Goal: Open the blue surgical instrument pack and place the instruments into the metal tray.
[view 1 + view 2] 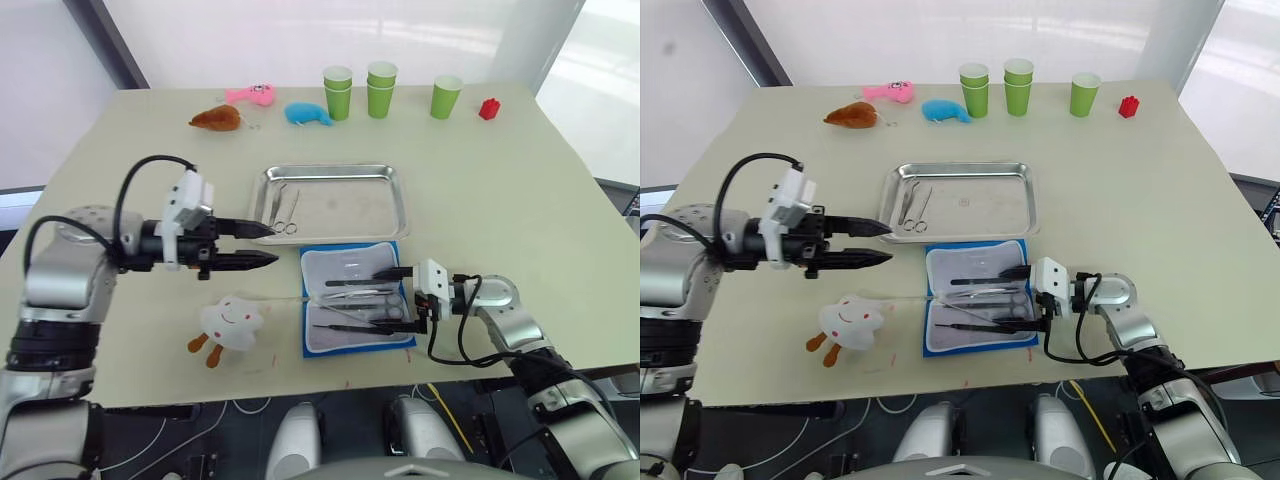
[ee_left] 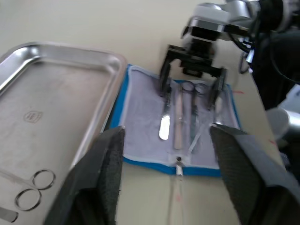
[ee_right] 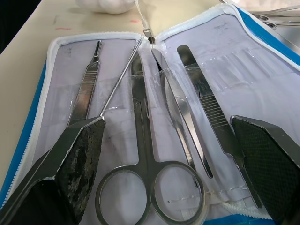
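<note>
At lower centre the blue pack (image 1: 357, 300) lies open; the right gripper (image 1: 397, 297) spreads wide over its instruments (image 3: 154, 140), holding nothing. The left gripper (image 1: 262, 245), open and empty, hovers beside the tray (image 1: 390, 205).

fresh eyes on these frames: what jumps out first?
The blue surgical instrument pack lies open near the table's front edge, with silvery instruments in its pale lining and the open right hand poised over them. Just behind it sits the metal tray, already holding scissors at its left end. The open left hand hovers left of the pack.
</note>
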`<state>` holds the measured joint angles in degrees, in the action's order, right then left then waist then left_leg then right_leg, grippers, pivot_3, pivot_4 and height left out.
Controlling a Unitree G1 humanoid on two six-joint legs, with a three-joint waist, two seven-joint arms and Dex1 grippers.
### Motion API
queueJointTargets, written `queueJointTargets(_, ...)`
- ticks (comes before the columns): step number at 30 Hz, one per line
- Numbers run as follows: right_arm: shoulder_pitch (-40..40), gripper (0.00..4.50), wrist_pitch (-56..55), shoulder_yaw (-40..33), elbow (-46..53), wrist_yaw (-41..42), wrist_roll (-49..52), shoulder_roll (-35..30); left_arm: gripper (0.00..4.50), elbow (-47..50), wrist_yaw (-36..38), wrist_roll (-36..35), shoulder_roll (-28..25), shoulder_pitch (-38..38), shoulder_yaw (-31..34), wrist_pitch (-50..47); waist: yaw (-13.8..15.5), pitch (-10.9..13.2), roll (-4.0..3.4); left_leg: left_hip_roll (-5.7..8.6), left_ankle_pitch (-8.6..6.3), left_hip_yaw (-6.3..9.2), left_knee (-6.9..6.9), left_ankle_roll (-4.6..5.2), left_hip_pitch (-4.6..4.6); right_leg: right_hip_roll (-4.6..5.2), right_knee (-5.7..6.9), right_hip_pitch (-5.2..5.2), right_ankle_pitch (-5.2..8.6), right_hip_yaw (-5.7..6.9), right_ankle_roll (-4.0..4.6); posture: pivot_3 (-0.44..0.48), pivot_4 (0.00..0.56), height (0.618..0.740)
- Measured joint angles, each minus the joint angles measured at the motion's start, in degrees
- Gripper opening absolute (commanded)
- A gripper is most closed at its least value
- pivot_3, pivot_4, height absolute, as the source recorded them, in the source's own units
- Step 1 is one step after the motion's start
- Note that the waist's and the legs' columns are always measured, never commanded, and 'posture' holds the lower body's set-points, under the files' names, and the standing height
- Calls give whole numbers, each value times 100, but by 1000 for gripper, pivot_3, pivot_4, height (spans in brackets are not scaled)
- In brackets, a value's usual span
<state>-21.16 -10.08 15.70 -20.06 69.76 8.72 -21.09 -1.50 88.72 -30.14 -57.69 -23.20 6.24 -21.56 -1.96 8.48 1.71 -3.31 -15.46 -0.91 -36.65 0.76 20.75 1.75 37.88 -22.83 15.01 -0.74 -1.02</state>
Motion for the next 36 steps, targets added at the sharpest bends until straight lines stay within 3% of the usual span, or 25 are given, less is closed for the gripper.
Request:
queueJointTargets(7,82,4500,69,-3,124,4,74,-85,4457,57,62,-490,-705,579,-230,719,40,4,0,1,-1,-4,14,0,2,6,-6,-3,4,0,-4,0,150,740)
queueJointTargets(20,-452,4500,108,87,-115,652,77,-304,4457,330,76,-731,-583,665,-401,984,115,39,-10,2,-2,-17,13,0,25,1,2,-34,3,-10,-6,0,150,740)
queueJointTargets(26,-450,4500,337,32,153,683,147,-335,4457,330,79,-712,-431,710,-399,1040,103,41,-14,-1,-1,-7,-13,-1,100,-5,16,-98,1,-4,-6,0,150,740)
queueJointTargets(36,-441,4500,378,90,327,686,145,-317,4457,328,81,-603,-323,713,-402,1167,111,60,-28,0,-1,-7,-37,-1,115,-4,21,-103,-2,-2,-9,0,150,740)
